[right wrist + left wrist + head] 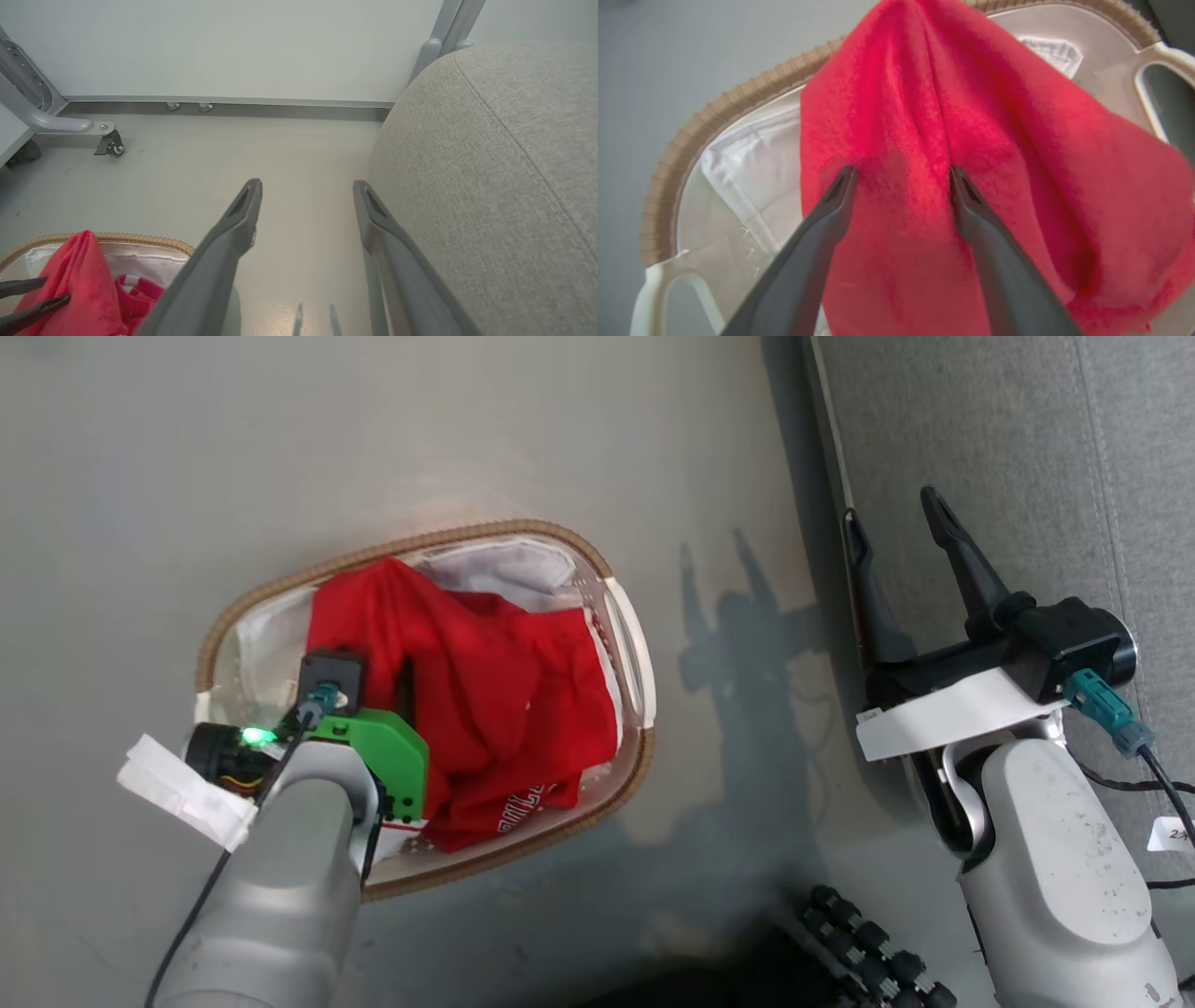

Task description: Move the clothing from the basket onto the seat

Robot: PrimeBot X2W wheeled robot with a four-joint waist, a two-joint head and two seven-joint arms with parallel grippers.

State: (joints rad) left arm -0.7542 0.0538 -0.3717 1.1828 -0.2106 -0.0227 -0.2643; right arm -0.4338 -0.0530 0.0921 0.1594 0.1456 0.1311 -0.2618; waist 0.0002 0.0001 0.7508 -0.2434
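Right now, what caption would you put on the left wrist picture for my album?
Open left pincer poised at the red clothing in the basket.

The clothing (994, 163) is soft fuzzy cloth — wicker-rimmed basket (738, 99), coarse matt-fabric seat (490, 186).

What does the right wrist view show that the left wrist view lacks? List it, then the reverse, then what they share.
Right wrist view, not the left: the seat, wall, a caster leg and the open right pincer. Left wrist view, not the right: the basket's white handles. Both: the red clothing, basket rim, white liner, floor, and the open left pincer at the clothing.
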